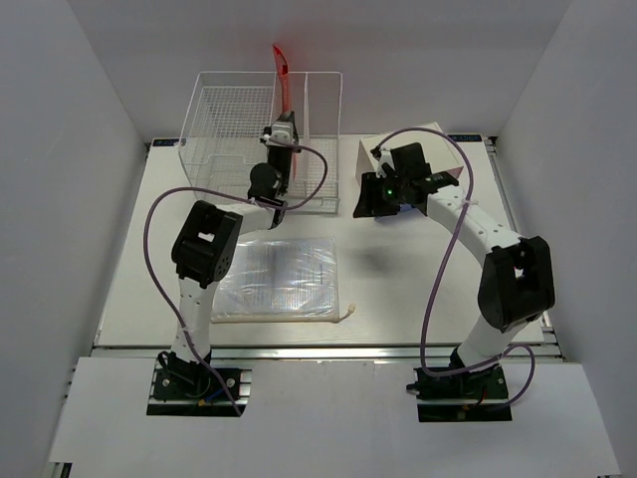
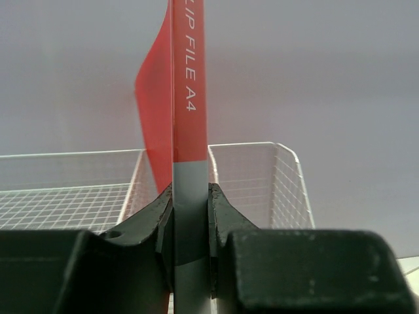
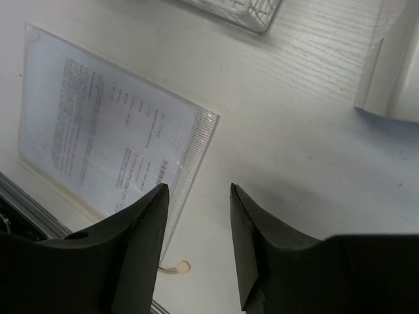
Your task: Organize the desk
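The desk (image 1: pixel 418 279) is a wide white tabletop. Over its back left, my left gripper (image 1: pixel 285 134) is shut on a red clip file (image 1: pixel 282 65), held upright above a white wire basket (image 1: pixel 204 110). In the left wrist view the fingers (image 2: pixel 222 209) pinch the file's grey spine (image 2: pixel 190 196), with the red cover (image 2: pixel 188 78) rising above and the basket (image 2: pixel 65 196) behind. My right gripper (image 1: pixel 363 204) hangs open above bare desk (image 3: pixel 294 150), nothing between its jaws (image 3: pixel 198 188).
A clear sleeve with printed sheets (image 1: pixel 279 279) lies flat at centre left, its corner (image 3: pixel 111 144) beside the right fingers. A small beige loop (image 3: pixel 177 267) lies near the sleeve. A white box (image 1: pixel 438 149) stands at the back right.
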Available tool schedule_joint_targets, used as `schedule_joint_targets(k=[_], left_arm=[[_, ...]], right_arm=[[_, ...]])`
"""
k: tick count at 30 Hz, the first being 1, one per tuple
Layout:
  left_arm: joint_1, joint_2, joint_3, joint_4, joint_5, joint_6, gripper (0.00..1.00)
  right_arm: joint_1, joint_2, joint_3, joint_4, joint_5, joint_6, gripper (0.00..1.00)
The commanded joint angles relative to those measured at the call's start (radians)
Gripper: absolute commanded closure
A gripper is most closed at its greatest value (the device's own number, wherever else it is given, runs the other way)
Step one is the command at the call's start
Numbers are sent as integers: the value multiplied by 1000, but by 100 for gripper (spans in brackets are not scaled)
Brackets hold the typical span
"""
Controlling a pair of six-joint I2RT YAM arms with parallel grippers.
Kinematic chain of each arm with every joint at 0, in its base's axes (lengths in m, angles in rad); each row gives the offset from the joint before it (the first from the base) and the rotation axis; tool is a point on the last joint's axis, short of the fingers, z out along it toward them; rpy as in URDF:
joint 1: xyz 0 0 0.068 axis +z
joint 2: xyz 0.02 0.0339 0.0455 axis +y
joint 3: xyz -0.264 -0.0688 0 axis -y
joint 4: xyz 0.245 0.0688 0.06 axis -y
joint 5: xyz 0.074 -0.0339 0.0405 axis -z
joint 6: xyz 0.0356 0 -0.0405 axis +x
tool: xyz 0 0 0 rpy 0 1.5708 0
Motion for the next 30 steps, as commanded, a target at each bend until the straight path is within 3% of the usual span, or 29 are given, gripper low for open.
schedule_joint_targets(k=[1,7,12,13,19,22,30], left_arm=[[13,18,94,311,37,7,100],[18,26,161,382,40,23,100],[19,6,99,394,37,78,100],[19,-9,44,402,40,76,100],[13,-40,-82,417,38,69,100],[7,-43,-99,423,34,67,100],[-10,-54,-156,420,58,76,100]], right_arm=[[-5,-4,11,64,-10,-46,52],[-6,19,89,92,-26,-55,54],[2,50,277,156,-34,11,34],[9,62,319,174,-8,35,26],[75,269,756,267,137,144,11],[121,381,923,291,207,166,11],[202,512,982,510,388,206,11]])
